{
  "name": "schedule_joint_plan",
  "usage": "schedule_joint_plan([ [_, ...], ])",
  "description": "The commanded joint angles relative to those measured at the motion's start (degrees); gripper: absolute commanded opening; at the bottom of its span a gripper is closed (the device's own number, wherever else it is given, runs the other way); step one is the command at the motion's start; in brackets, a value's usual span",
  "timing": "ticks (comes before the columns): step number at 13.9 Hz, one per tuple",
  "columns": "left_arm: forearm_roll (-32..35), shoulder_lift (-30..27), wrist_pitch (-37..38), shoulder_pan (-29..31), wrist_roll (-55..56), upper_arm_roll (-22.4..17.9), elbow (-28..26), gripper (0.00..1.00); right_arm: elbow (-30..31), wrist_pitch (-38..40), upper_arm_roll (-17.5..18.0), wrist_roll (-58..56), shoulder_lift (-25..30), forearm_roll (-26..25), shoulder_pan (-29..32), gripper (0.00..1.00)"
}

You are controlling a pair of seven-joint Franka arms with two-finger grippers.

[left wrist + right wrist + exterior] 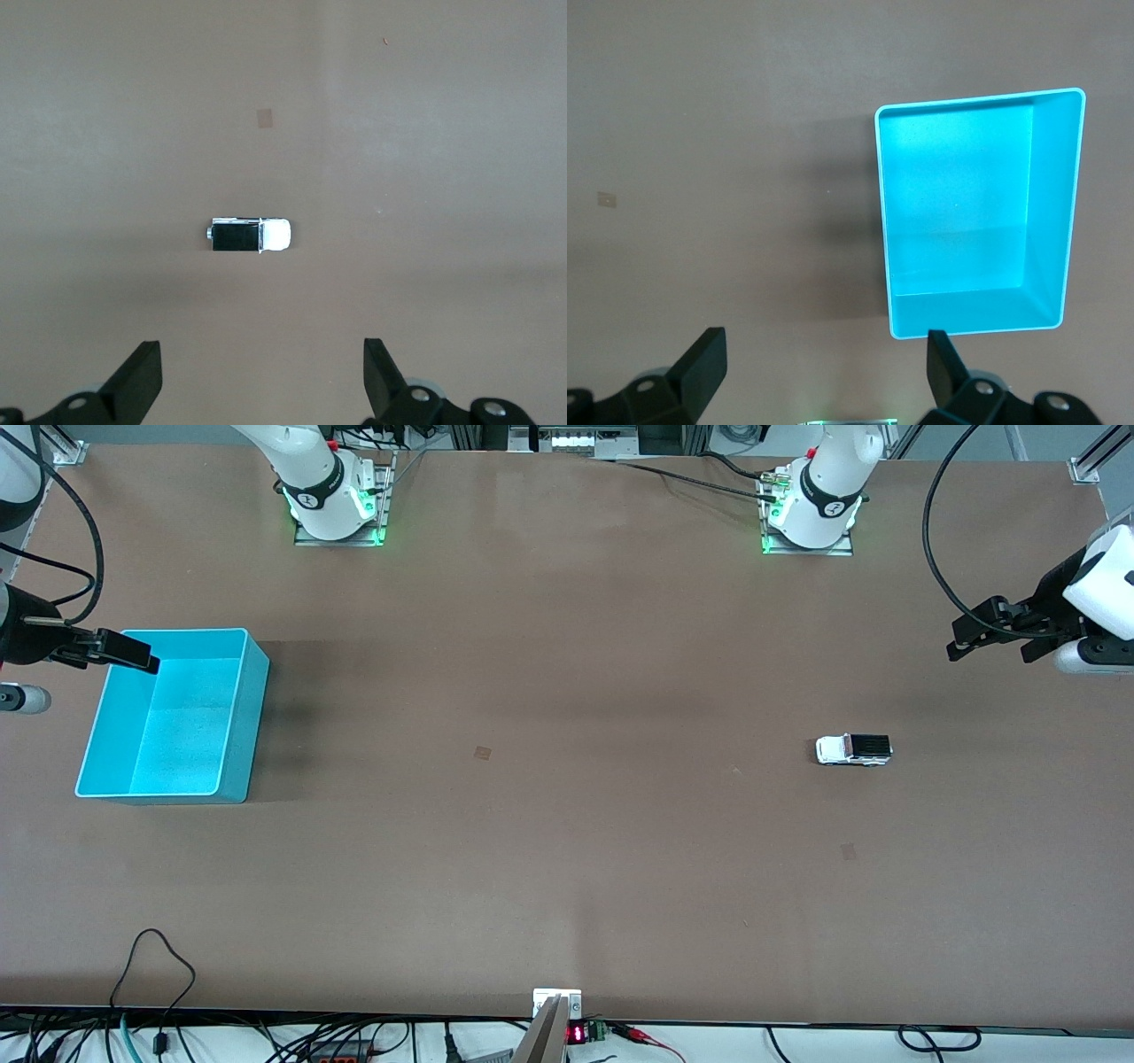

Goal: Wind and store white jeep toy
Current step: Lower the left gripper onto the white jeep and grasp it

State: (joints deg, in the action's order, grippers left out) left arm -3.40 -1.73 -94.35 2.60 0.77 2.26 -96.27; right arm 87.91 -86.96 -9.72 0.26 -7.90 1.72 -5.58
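Left wrist view: white jeep toy (251, 235) sits at 12 o'clock from the left gripper (262, 381), jaws spread wide, long axis crosswise to them. Right gripper (824, 376), also open, waits by the turquoise bin (1052, 204).

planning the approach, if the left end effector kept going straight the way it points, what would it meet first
Probably bare brown table: the open left end effector aims short of the small white jeep toy with black roof. Depth is unclear.

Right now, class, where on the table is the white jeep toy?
The white jeep toy sits on the bare table toward the left arm's end, well apart from the turquoise bin at the right arm's end.
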Motion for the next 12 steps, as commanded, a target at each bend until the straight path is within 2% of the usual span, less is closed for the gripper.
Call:
schedule_joint_plan([
  [1,1.11,-0.91,0.83,-0.05,-0.86,-0.24,-0.15,1.0,0.78,0.39,0.32,0.01,0.95,0.56,0.3,1.0],
  [5,1.12,-0.64,0.65,-0.14,-0.86,0.55,-1.37,1.0,0.78,0.57,0.32,0.01,0.95,0.56,0.3,1.0],
  [9,1.29,0.75,-3.55,-0.76,-1.21,0.55,-6.81,1.0,0.78,0.65,0.32,0.01,0.95,0.56,0.39,1.0],
  [12,1.82,6.8,-5.75,-0.15,-12.25,0.64,-8.68,1.0,0.78,0.65,0.32,0.01,0.95,0.56,0.39,1.0],
])
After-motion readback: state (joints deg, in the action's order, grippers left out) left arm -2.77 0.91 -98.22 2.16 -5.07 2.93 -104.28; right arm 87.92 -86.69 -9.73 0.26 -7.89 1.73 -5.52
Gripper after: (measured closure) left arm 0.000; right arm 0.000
